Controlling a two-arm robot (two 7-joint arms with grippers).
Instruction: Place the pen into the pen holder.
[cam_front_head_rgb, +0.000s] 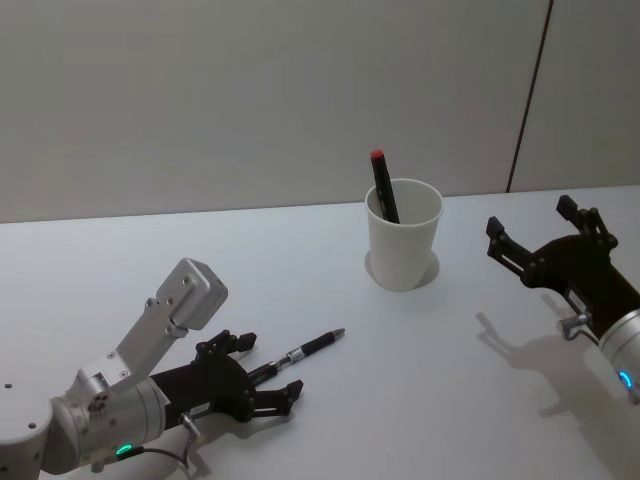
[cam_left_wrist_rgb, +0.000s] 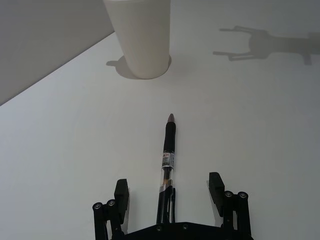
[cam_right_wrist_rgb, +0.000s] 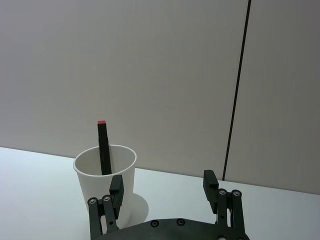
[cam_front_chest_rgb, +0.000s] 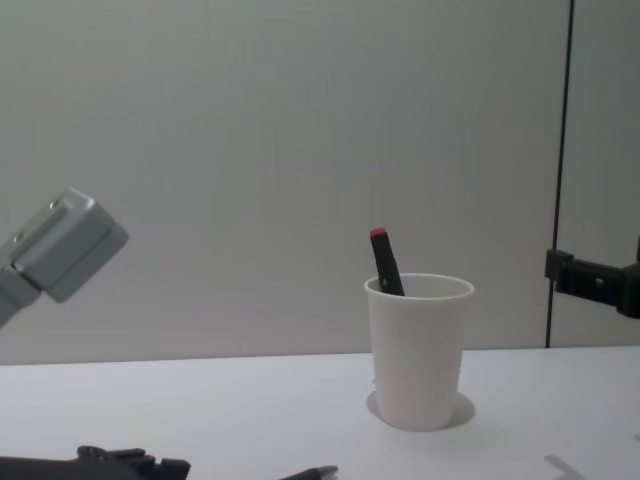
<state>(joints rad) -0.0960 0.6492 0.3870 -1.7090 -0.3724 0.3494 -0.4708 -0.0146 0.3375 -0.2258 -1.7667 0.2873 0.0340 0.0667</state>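
A black pen (cam_front_head_rgb: 308, 349) with a clear rear section lies flat on the white table (cam_front_head_rgb: 120, 270), its tip toward the pen holder. My left gripper (cam_front_head_rgb: 270, 365) is low at the table and open, one finger on each side of the pen's (cam_left_wrist_rgb: 168, 150) rear end without closing on it. The pen holder (cam_front_head_rgb: 403, 238), a white paper cup, stands upright at the back middle and holds a black pen with a red end (cam_front_head_rgb: 382, 185). My right gripper (cam_front_head_rgb: 535, 225) hovers open to the right of the cup (cam_right_wrist_rgb: 105, 175), with nothing between its fingers.
A grey wall (cam_front_head_rgb: 250, 90) with a dark vertical seam (cam_front_head_rgb: 530, 90) rises just behind the table's back edge. The grey camera block (cam_front_chest_rgb: 60, 245) of the left wrist sticks up at the left. Bare table lies between pen and cup.
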